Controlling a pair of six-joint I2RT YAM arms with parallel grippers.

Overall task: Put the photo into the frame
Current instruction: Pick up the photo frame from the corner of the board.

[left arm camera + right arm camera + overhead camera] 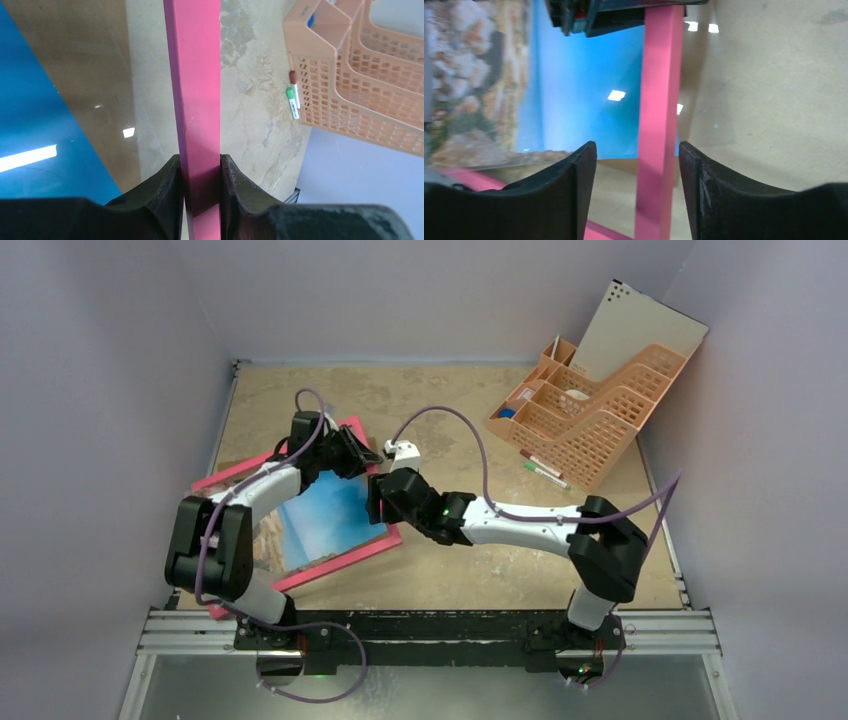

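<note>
While the left pincer clamps the frame, the right pincer straddles its rail, jaws apart, beside the photo.

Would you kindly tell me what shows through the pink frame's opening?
The photo, blue sky and rocky shore facing up, lies below the raised frame, skewed, with a tan wedge showing beside one rail. The left arm covers part of the opening, so that part is hidden.
</note>
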